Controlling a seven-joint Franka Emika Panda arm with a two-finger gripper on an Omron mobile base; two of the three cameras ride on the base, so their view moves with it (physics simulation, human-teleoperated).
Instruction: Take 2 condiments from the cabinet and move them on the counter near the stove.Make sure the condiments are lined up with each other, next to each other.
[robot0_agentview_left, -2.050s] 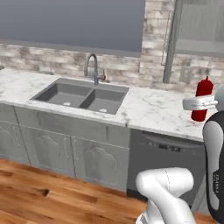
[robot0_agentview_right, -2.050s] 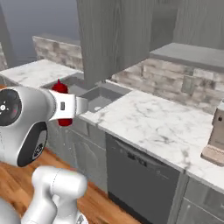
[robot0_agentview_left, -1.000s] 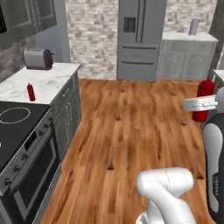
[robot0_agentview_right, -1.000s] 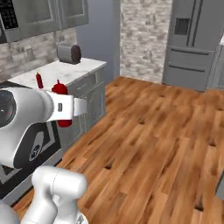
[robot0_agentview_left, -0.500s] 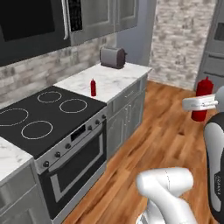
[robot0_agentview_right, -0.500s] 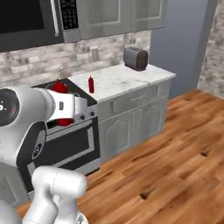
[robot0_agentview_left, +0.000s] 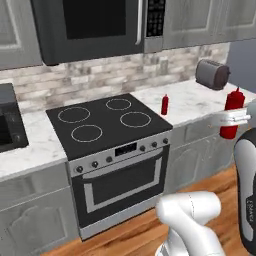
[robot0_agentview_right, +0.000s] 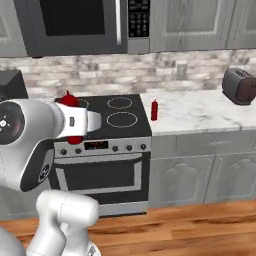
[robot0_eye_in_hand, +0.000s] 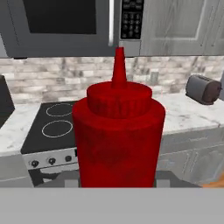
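Gripper (robot0_agentview_left: 235, 118) is clamped on a red condiment bottle (robot0_eye_in_hand: 118, 131), held upright, nozzle up, well above the floor in front of the cabinets. In the hand view the bottle stands square in the middle, jaws snug against its lower sides.

Second red bottle (robot0_agentview_right: 154, 110) stands upright on the marble worktop (robot0_agentview_right: 200, 112), just beside the right edge of the stove (robot0_agentview_left: 107, 120). From the gripper it lies ahead and lower, across the worktop's front edge, off toward the cooktop side in the left base view. Toaster (robot0_agentview_left: 212, 74) sits further along the worktop, past the placed bottle.

Judgement: second bottle of the two; the carry is near its end. The coming move turns on reaching forward over the worktop edge and setting the held bottle down next to the standing one, both axes vertical, in line, without knocking it.
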